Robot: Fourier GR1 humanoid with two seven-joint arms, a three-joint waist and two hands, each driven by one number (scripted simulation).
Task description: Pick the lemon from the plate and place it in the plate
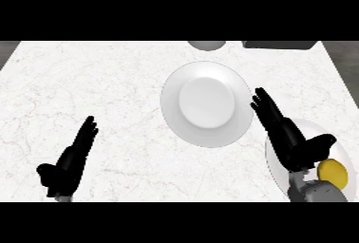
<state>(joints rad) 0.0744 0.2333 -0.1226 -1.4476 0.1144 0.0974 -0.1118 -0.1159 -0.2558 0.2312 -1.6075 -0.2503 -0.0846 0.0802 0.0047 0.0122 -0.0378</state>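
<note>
Right robot hand (291, 137) stretches open at the right of the frame, fingers straight, over the near edge of a white plate (278, 163) at the lower right. Just below its thumb, the lemon (334, 173) lies on that plate. Another, bare white plate (207, 103) sits at the upper centre of the marble counter (91, 80). Left robot hand (70, 161) rests open at the lower left, fingers up.
</note>
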